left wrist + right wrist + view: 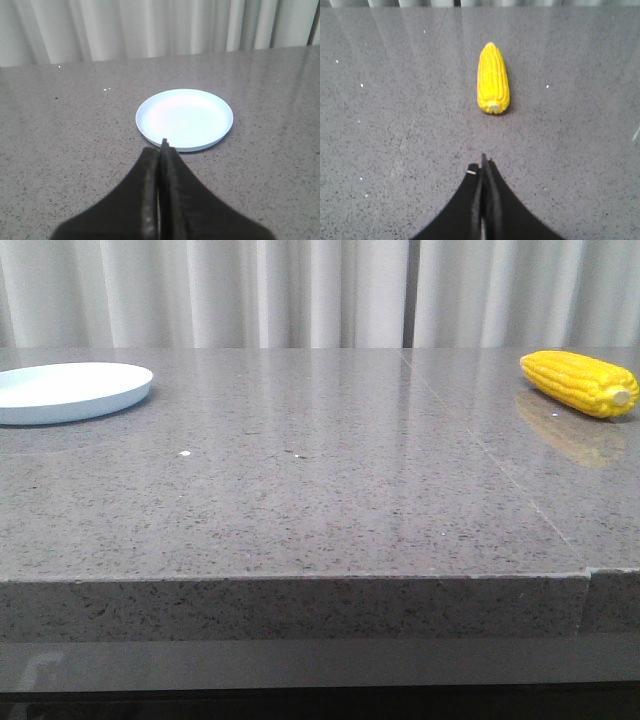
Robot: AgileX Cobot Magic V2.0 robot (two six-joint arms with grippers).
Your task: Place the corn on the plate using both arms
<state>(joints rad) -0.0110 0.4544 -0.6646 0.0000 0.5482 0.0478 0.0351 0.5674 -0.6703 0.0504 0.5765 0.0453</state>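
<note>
Your right claw [483, 167], pinched tight on nothing, points at the stub end of the corn cob [493, 78] lying ahead on the counter [320, 510], while your left claw [161, 150], likewise pinched and empty, faces the bare plate [184, 119] just ahead.

A round, shallow, pale blue-white plate [70, 392] sat at the far left of the speckled grey stone table [300, 500]. A bright yellow corn cob [579, 383] lay far right, its pale stub end turned rightward. White pleated curtains [300, 290] hung behind.
</note>
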